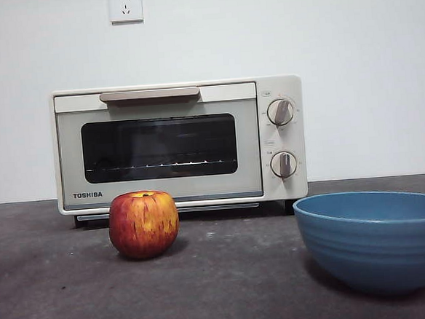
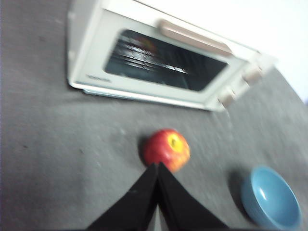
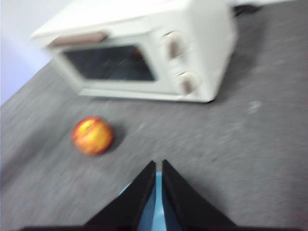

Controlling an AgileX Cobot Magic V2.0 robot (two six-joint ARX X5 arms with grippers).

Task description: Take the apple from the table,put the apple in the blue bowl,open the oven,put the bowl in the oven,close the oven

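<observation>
Here the counter (image 1: 55, 302) is a dark grey, rough surface carrying everything. On it, against the white wall, stands the oven (image 1: 178, 143), cream-white, its door shut, the beige bar handle across the top of the door and two round knobs at one side of the dark window. From both wrist views the oven sits well beyond each end effector, across open counter.

The blue bowl (image 1: 377, 239) rests upright on the counter, well apart from the oven and with nothing visible inside it in the left wrist view. In the right wrist view a strip of blue shows behind the right end effector (image 3: 159, 166), between and below its two black jaws, but this end effector hangs short of the bowl and higher up; it does not touch the bowl. Its jaws stand nearly together, with only a thin slit between the tips, and they hold nothing.

The apple (image 1: 143, 223) stands on the counter in front of the oven door, stem dimple up, apart from the bowl. The left end effector (image 2: 158, 166) hangs well back from it and higher up, its tips meeting at the apple's near edge in that view; the jaws are pressed together and grip nothing. From the right end effector the apple lies off to one side, well apart.

The wrist views are blurred.
</observation>
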